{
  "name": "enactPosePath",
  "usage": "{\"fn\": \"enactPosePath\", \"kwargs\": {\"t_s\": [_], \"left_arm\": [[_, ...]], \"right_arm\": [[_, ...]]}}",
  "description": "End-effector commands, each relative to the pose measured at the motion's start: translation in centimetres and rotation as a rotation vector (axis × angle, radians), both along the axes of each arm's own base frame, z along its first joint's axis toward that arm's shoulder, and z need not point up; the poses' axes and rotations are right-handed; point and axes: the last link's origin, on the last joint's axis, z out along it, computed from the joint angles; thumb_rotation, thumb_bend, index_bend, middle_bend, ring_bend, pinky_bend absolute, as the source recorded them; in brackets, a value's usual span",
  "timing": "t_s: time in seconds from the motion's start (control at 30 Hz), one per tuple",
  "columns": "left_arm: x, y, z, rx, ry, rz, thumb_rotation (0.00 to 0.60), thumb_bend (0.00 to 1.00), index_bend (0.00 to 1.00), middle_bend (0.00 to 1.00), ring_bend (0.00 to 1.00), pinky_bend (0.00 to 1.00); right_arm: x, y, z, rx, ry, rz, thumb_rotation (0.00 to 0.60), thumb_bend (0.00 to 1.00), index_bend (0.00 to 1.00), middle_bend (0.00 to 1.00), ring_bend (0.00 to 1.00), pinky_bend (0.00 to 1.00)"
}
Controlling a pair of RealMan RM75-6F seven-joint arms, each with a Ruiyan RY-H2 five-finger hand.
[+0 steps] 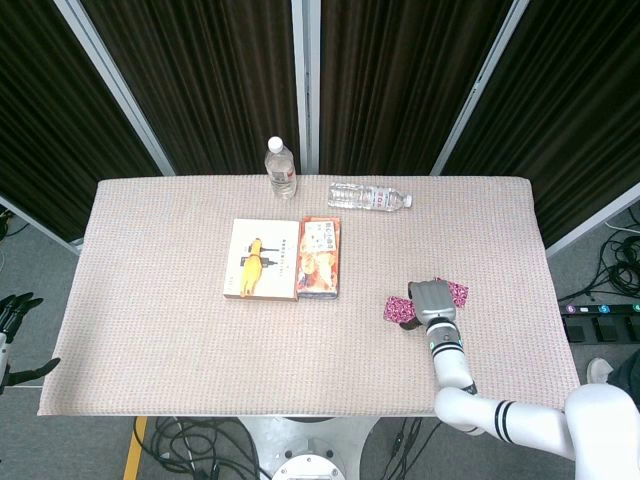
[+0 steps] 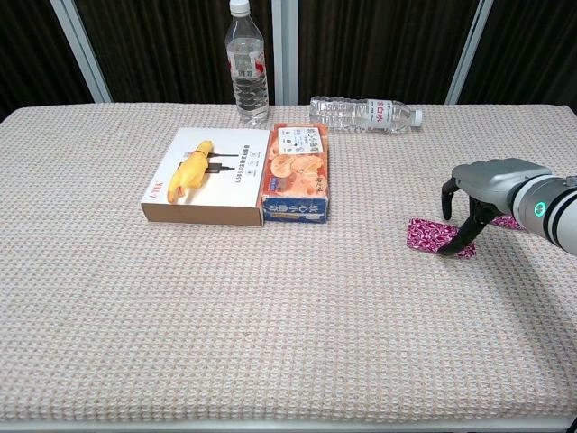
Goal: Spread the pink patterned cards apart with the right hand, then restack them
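The pink patterned cards lie on the table's right side, spread into two parts. One part sticks out to the left of my right hand. The other shows just behind and to the right of it. My right hand arches over the cards, and its dark fingertips press down on the left part. It grips nothing. My left hand hangs off the table's left edge, holding nothing, with its fingers apart.
A white box with a yellow toy and an orange snack box lie side by side at mid-table. An upright water bottle and a lying bottle are at the far edge. The table's right edge is near my right hand.
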Motion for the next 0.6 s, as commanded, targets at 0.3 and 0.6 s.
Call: {"fn": "enactPosePath", "kwargs": {"t_s": [0.3, 0.6], "left_arm": [[-0.05, -0.02, 0.1, 0.004, 0.0, 0.002, 0.6, 0.03, 0.21, 0.22, 0.09, 0.27], [-0.17, -0.07, 0.1, 0.005, -0.002, 0.005, 0.6, 0.03, 0.21, 0.22, 0.09, 0.27]], "right_arm": [[0.09, 0.12, -0.4, 0.01, 0.007, 0.013, 0.416, 0.0, 0.38, 1.0, 1.0, 1.0], [-0.29, 0.06, -0.29, 0.002, 0.03, 0.012, 0.424, 0.0, 0.38, 1.0, 1.0, 1.0]]}}
